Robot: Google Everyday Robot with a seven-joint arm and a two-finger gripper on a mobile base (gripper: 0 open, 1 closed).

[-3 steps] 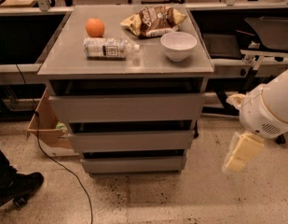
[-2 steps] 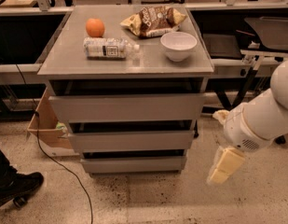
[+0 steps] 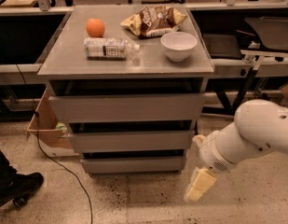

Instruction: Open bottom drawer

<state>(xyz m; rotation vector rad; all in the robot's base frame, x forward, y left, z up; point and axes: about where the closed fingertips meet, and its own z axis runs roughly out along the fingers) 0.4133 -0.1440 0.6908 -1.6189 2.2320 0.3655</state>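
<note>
Bottom drawer (image 3: 133, 164), flat grey slab (closed), cream gripper (image 3: 195, 192) beside right corner, jaws apart

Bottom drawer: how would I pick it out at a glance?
Find the grey cabinet at the centre. Its fronts stack three high; the bottom drawer is the lowest and slimmest, under two taller ones. The gripper hangs near its right end.

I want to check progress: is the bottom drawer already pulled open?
No, the bottom drawer is fully pushed in, and the claw hangs low beside its right end, not touching it.
</note>
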